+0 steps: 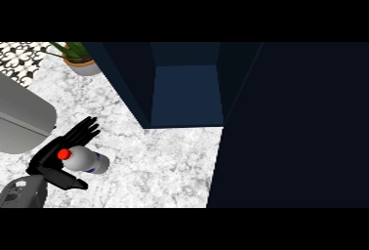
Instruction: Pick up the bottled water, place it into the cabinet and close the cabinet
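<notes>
Red-capped and clear-bodied, the bottled water (pixel 88 160) stands on the white marble counter (pixel 158 166), well short of the dark blue cabinet (pixel 186 93) and off toward its lower left in the head view. A dark label band shows low on the bottle's side.

Around the bottle sits the left hand (pixel 54 158): its straight fingers (pixel 83 129) fan out on the side nearer the cabinet, while the thumb (pixel 66 180) reaches under on the far side. The bottle lies in the gap between them, but neither fingers nor thumb look curled onto it, so the hand reads as open and not yet gripping. The right hand does not show at all.

Beyond the bottle, the cabinet's door (pixel 288 127) hangs open, a large dark panel to the right of the blue interior. A grey rounded appliance (pixel 22 122) lies at the left edge, and a small potted plant (pixel 79 61) stands just left of the cabinet's top.

By this evidence the task has barely begun: grasping, lifting, placing inside and shutting the door all remain.
</notes>
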You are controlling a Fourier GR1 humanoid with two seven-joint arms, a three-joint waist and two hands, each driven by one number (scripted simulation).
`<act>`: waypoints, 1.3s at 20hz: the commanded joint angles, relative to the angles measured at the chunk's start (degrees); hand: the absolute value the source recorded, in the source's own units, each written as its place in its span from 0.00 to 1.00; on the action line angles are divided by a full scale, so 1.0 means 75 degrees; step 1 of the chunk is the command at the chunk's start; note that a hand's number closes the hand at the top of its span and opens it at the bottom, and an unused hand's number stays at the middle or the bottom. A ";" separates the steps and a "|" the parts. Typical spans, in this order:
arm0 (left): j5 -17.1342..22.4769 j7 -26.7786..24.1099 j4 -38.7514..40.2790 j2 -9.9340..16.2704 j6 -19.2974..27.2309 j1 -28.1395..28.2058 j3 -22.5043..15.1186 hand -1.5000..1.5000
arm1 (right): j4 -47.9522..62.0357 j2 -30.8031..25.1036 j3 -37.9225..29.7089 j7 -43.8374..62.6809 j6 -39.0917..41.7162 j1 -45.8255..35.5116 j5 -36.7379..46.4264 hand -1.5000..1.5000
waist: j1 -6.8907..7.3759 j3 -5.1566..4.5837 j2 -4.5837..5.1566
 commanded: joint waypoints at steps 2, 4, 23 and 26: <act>-0.0236 -0.1478 0.0642 -0.0116 -0.0638 -0.0139 -0.0317 0.00 | -0.1115 -0.0185 -0.0013 0.0376 -0.0040 0.0227 0.0174 0.00 | -0.0010 -0.0001 -0.0006; -0.0222 -0.1680 0.1202 0.0046 -0.0696 -0.0354 -0.0299 0.00 | -0.0854 -0.0223 0.0061 0.0277 0.0009 0.0099 0.0234 0.00 | -0.0055 -0.0011 0.0021; 0.0405 -0.1539 0.2393 -0.0385 -0.1060 -0.1070 -0.0714 1.00 | -0.0998 -0.0627 -0.0365 -0.0103 -0.0244 0.0682 -0.0093 0.00 | -0.0092 0.0005 0.0006; 0.0530 -0.1417 0.2286 -0.0818 -0.1308 -0.0873 -0.0924 1.00 | -0.1127 -0.0615 -0.0375 0.0039 -0.0348 0.0518 -0.0013 0.00 | -0.0091 -0.0003 -0.0025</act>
